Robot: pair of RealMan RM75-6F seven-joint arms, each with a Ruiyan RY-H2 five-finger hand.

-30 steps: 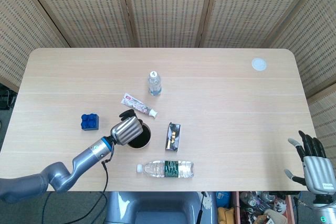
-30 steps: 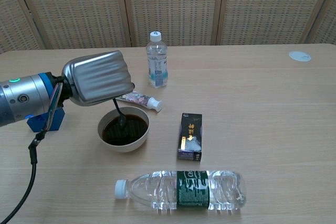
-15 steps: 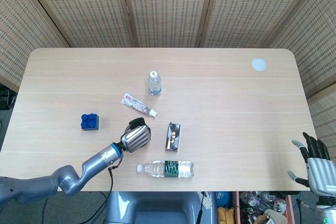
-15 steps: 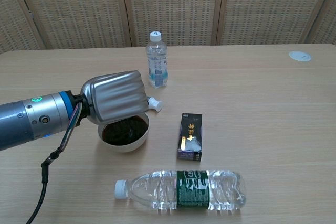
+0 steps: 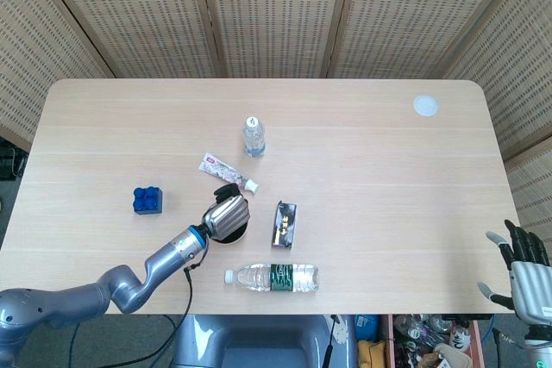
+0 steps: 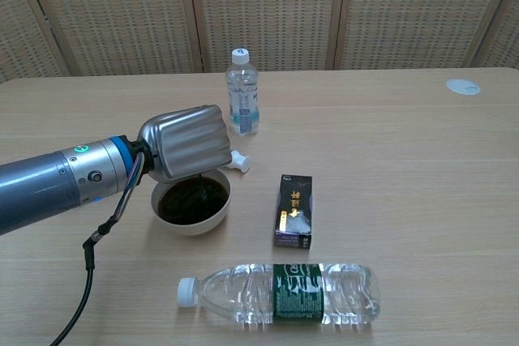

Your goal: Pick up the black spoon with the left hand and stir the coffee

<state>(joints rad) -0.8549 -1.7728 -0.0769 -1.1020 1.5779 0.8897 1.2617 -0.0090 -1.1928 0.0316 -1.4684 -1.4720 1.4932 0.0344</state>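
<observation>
Head view: the left hand [image 5: 226, 215] hovered over the bowl of coffee [image 5: 231, 234], fingers curled together; the black spoon was hidden beneath it. The right hand [image 5: 524, 266] hung off the table's [image 5: 388, 178] near right corner, fingers spread, holding nothing. Two water bottles were present, one upright [image 5: 253, 136] and one lying [image 5: 276, 277], with one toothpaste tube [image 5: 226, 172], one dark box [image 5: 284, 224] and one blue block [image 5: 148, 200]. Chest view: the left hand's fingers [image 6: 188, 139] were clenched above the bowl of coffee [image 6: 191, 204]; a dark stem, apparently the black spoon [image 6: 195, 181], descended into the liquid.
</observation>
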